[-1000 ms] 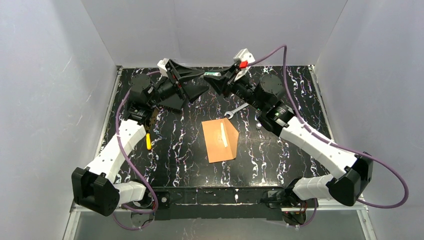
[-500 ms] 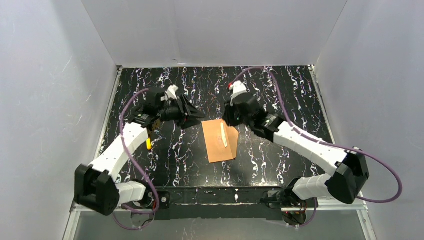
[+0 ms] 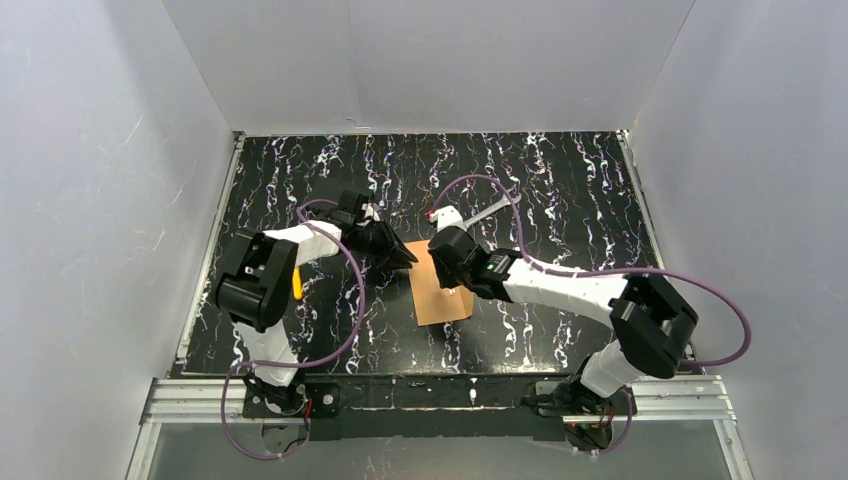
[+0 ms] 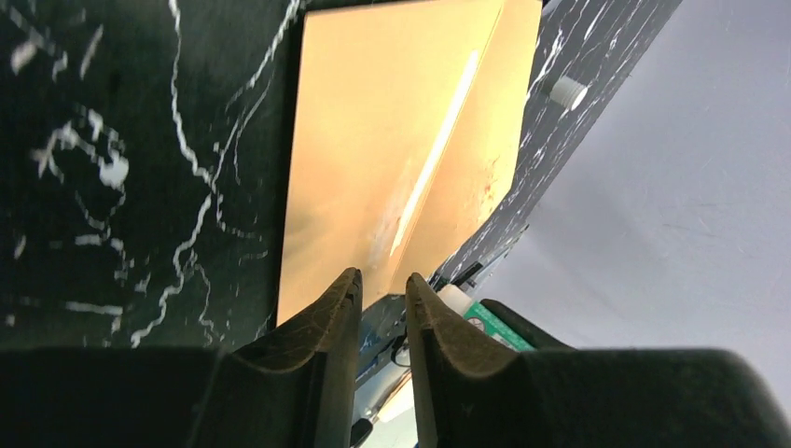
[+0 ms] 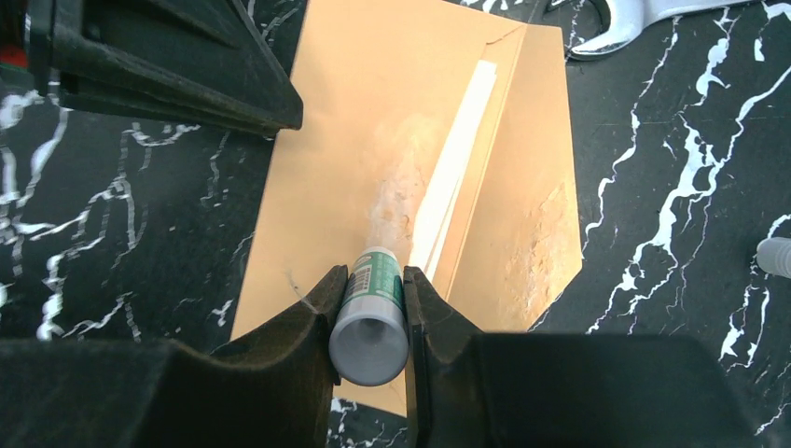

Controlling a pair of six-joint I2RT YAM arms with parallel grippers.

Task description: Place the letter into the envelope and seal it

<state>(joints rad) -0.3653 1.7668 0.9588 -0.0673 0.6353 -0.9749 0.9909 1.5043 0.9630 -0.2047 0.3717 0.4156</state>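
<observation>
The orange-brown envelope (image 3: 440,300) lies flat on the black marbled table, its flap (image 5: 522,205) folded open to one side. Only a thin cream strip (image 5: 457,168) shows along the mouth; the rest of the letter is hidden. My right gripper (image 5: 370,280) is shut on a grey glue stick with a green label (image 5: 371,317), whose tip points down at the envelope's face. In the top view the right gripper (image 3: 453,285) hangs over the envelope's upper part. My left gripper (image 4: 381,280) sits at the envelope's left edge (image 3: 408,258), jaws a narrow gap apart with nothing between them.
A silver wrench (image 5: 644,14) lies just beyond the envelope (image 3: 485,214). A small white cap (image 5: 774,257) rests on the table to the right. A yellow object (image 3: 297,285) lies by the left arm. White walls close in the table on three sides.
Both arms have swung from the back of the table down to the envelope. The left jaws have narrowed. The right gripper has kept hold of the glue stick.
</observation>
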